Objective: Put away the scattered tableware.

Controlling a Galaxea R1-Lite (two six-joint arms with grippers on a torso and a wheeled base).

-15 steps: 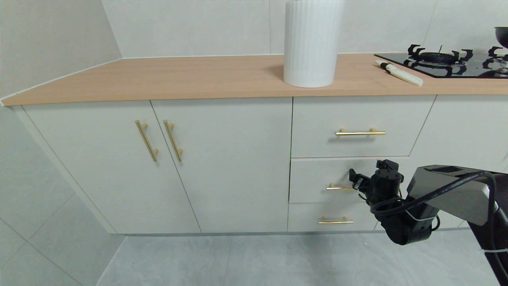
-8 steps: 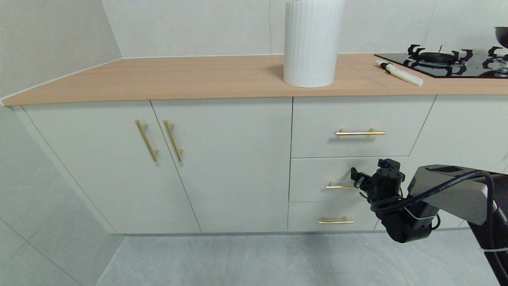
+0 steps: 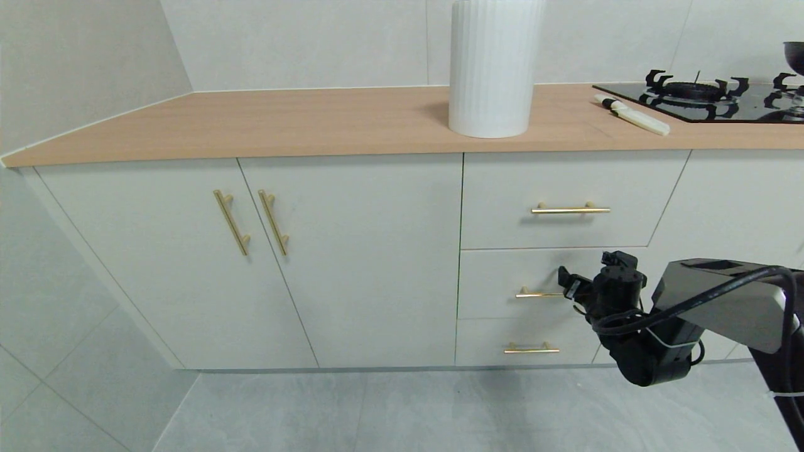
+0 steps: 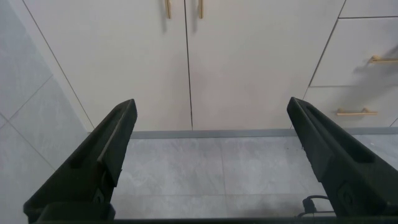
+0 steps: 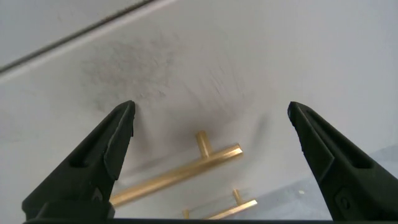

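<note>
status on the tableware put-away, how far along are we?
Done: the middle drawer, slightly open earlier, has been closed. The white utensil lies on the counter by the hob, and the middle drawer is shut.
In hand: right gripper is open, facing that drawer's handle, not closed on it. Left gripper is open and empty.
Left: likely pull the drawer, fetch the utensil, stow it, close up.

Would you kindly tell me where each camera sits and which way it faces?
Head view: on the head, facing forward and down at countertop, cabinet doors and drawers; the right end effector shows by the middle drawer handle.
Left wrist view: low, facing the cabinet doors' foot and the floor; the open left end effector frames it.
Right wrist view: close to the middle drawer, facing its front; the open right end effector frames it.
Shared: head and right wrist views both show the middle drawer handle.
</note>
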